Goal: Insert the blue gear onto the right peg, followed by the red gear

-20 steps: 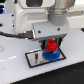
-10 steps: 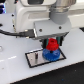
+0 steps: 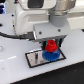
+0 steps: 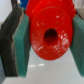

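Checking the exterior view first, I found the end effector (image 3: 51, 44) clamped on the red gear (image 3: 51, 46), holding it directly above the blue gear (image 3: 51, 54). The blue gear sat low on the grey plate (image 3: 35, 58), apparently already seated on the right peg, which was hidden from me. I could not tell whether the two gears touched. The plate rested on the white desk (image 3: 15, 70).

Turning to the wrist view, I saw the red gear (image 4: 49, 32) gripped between both green pads (image 4: 22, 45), its centre hole facing the camera. To complete this step well, I judged that the hole should be centred over the peg, the descent kept vertical and slow, and the grip released only once seated.
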{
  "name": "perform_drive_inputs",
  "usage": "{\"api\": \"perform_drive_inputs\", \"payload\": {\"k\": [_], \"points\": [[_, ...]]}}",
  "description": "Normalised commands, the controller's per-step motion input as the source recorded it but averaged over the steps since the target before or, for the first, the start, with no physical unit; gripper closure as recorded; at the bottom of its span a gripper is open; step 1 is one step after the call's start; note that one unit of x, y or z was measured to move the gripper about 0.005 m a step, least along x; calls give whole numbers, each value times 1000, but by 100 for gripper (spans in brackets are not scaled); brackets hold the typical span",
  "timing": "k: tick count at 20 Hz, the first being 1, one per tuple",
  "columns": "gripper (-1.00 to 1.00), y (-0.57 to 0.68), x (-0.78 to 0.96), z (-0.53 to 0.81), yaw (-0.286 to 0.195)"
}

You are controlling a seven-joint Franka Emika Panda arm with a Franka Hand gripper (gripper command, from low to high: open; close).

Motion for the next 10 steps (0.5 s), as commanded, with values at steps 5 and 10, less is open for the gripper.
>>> {"api": "perform_drive_inputs", "payload": {"k": [5,10], "points": [[100,11,460,375,0],[100,13,308,294,0]]}}
